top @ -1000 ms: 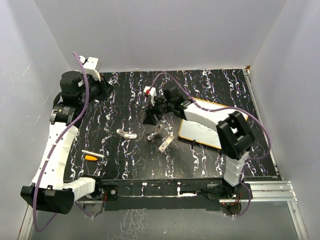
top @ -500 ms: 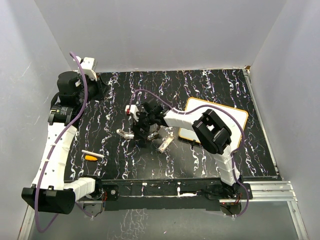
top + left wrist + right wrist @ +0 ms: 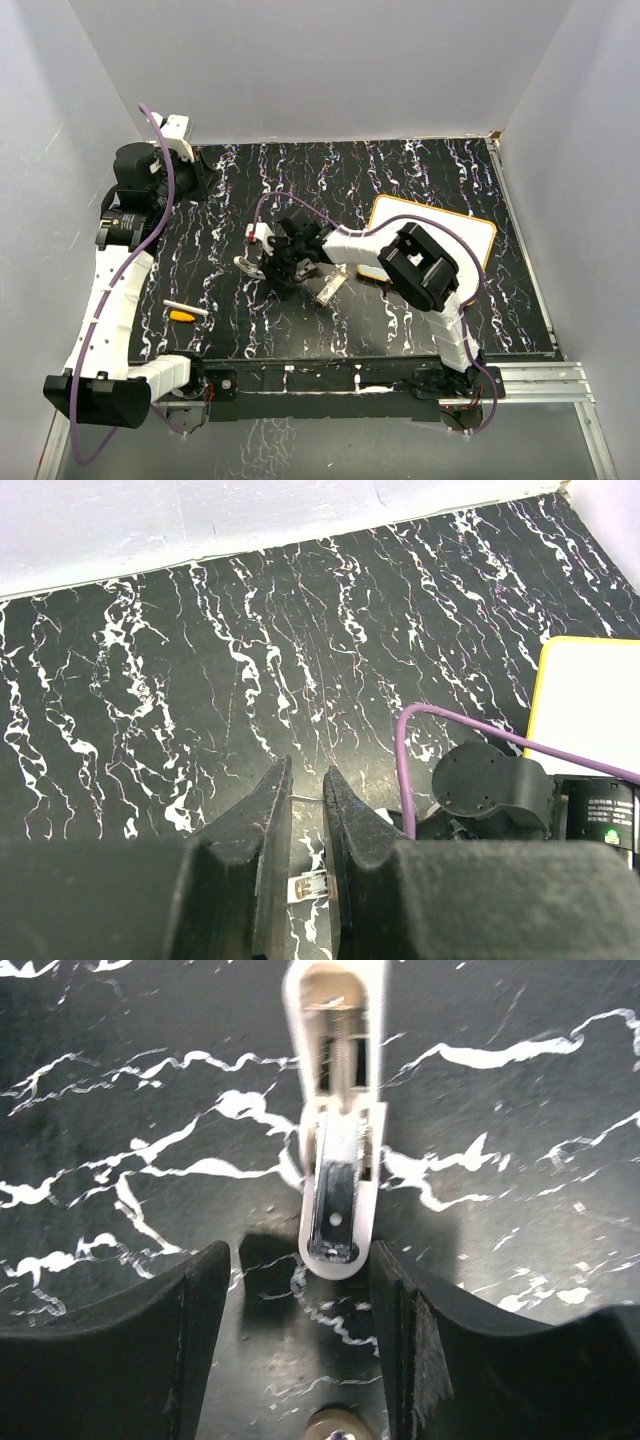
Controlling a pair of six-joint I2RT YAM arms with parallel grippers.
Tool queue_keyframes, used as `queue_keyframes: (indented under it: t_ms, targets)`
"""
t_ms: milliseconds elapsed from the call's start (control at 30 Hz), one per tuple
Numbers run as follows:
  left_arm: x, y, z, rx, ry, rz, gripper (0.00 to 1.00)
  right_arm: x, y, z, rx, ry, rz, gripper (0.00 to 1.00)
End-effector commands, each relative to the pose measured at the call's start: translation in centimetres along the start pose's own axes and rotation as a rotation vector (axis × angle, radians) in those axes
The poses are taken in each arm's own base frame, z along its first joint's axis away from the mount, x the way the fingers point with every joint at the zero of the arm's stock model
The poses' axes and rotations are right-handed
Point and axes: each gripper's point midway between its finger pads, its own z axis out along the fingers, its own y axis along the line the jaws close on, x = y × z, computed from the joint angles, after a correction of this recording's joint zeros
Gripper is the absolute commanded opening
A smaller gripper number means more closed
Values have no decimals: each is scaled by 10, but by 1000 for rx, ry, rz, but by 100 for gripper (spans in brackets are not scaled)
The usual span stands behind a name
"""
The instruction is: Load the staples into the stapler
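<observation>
Stapler lies opened flat on the bench. In the right wrist view its rounded near end sits low centre and the white body runs away to the top edge, with the magazine channel facing up. Cannot tell whether the channel is empty. Right gripper straddles that near end with the jaws parted. The right finger is close beside the body and the left finger stands off it, so nothing is gripped. Overhead view, lower left: thin white pen with an orange cap just beside it. Staples, a small pale strip, lie just below centre, close to the right of the right gripper, and neither arm holds them. Behind, centre right, is a yellow-edged white board, partly under the right arm. Left gripper is parked at the far upper left, jaws drawn nearly together. A small pale bit shows low in the slit, and I cannot tell whether it is held or lies beyond. Judged step: securing the open stapler, loading not yet begun. The next move calls for a square pinch across the stapler's sides so it cannot skate. Then the strip must be fetched and lined up lengthwise with the channel.
</observation>
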Motion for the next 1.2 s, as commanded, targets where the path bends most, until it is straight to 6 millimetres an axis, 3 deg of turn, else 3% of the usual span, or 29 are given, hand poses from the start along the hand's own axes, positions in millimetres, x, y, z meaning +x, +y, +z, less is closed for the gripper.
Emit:
queue_keyframes:
  t_ms: [0,267,700,900,1000,1167]
  targets:
    - [-6,-2,-6,15,-34,8,0,-15,27,-9,-58,-50,-14,57]
    - [15,7,-1,-20,17,11,0,-21,67,-1,-164,-95,-37,54]
    - [70,14,-8,-49,165,13,0,-45,34,26,-41,-149,-4,54]
    - [77,14,-14,-55,171,18,0,-47,23,30,-18,-146,-25,54]
    - [78,12,-16,-49,183,24,0,-49,22,21,-21,-147,-37,54]
    - [101,-1,-17,77,274,97,0,-56,34,-17,-63,-181,-83,54]
